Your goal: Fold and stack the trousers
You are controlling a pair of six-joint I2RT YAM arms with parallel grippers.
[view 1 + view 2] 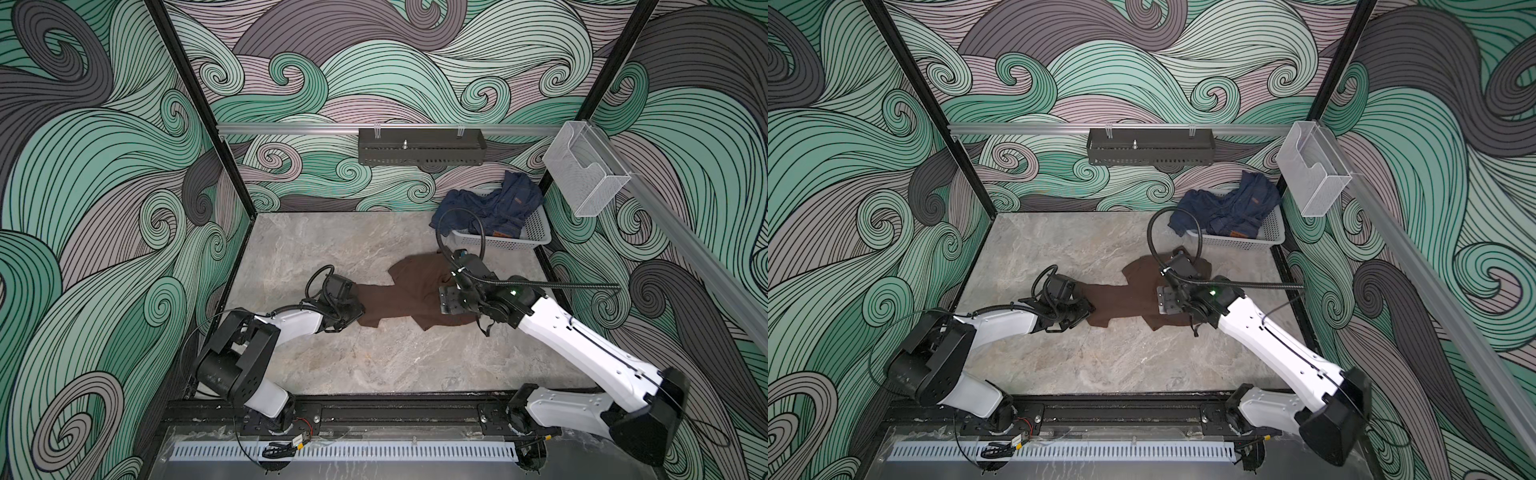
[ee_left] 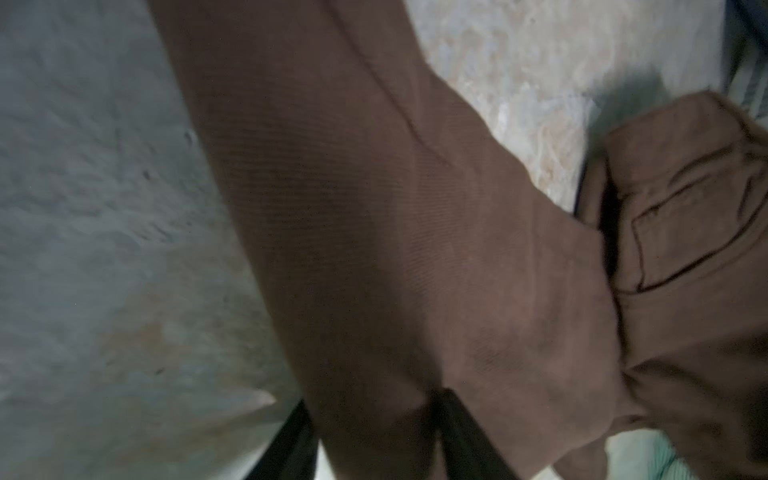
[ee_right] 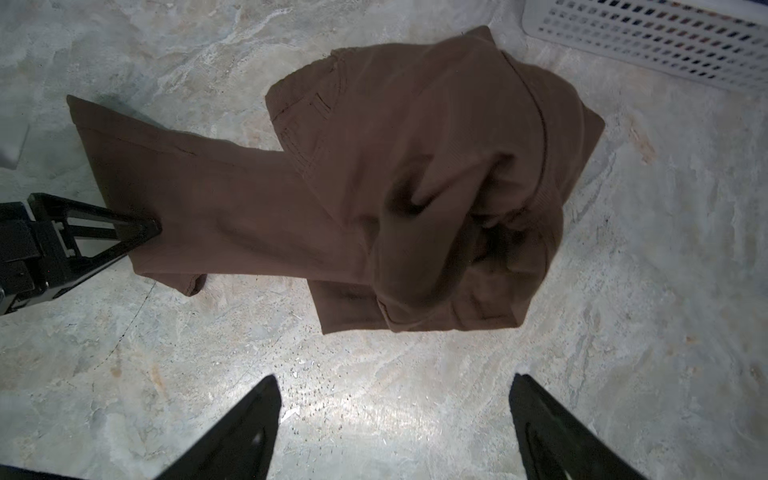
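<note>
The dark brown trousers are laid mid-frame on the marble tabletop, long axis left–right. A leg hem is pinched by the left gripper at left, and the waist is bunched at right. The right gripper is held spread. The tan patch on the denim is too small to be read.

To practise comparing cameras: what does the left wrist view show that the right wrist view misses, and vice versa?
Left wrist only: the brown trousers close up, fine weave visible, one leg running between two fingers. Right wrist only: the whole bunched garment, the left end effector by the leg's hem, the right end effector open over the marble table. Both: the trousers on that table.
</note>
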